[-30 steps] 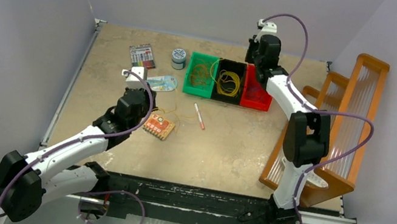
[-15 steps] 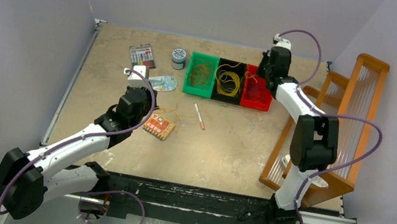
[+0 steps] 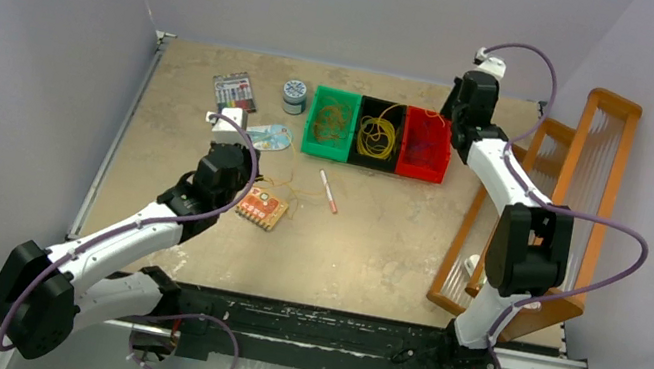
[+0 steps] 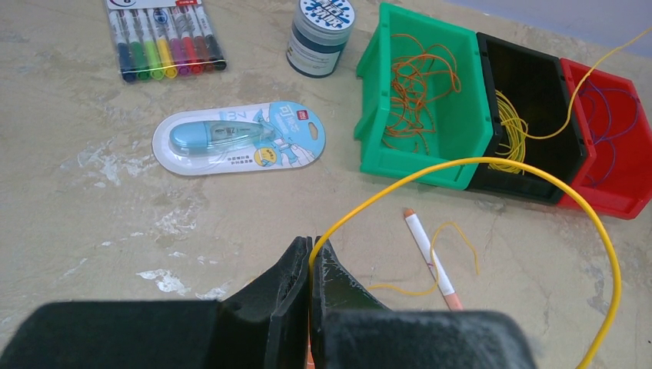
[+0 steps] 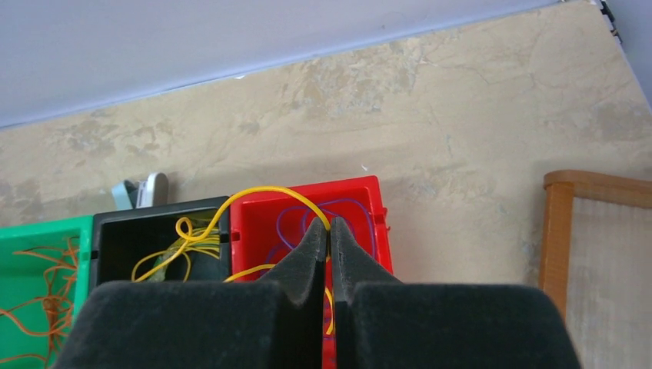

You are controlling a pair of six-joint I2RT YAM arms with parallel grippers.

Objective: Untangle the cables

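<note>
Cables: sorted loops in green bin, black bin, red bin, far-centre on surface. L gripper clamped shut on yellow cable, which arcs right. R gripper pinched closed on yellow strand over red bin; strand runs left into black bin. Tape pack print unreadable.

Wooden rack stands beside right hand (bins beneath).
</note>
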